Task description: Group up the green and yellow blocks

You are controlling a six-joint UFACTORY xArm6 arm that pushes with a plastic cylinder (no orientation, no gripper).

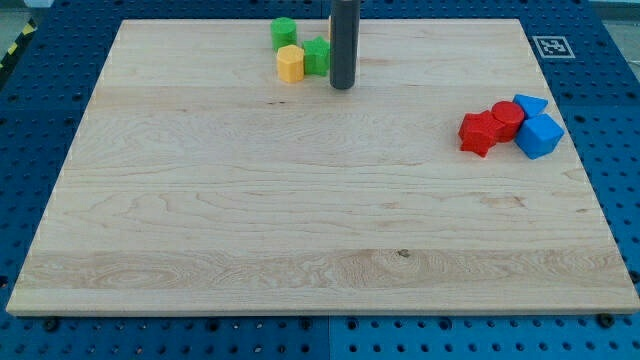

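Note:
My tip (342, 85) rests on the board near the view's top, just right of the green star block (317, 56) and slightly below it. The yellow hexagonal block (290, 63) touches the star's left side. The green cylinder (284, 30) stands just above the yellow one, close to it or touching. The rod rises out of the view's top. The second yellow block shows only as a thin sliver at the rod's left edge; the rod covers the rest.
At the view's right, a red star block (478, 133), a red cylinder (507, 118) and two blue blocks (540, 136) (530, 104) sit in a tight cluster. The wooden board (300, 220) lies on a blue perforated table.

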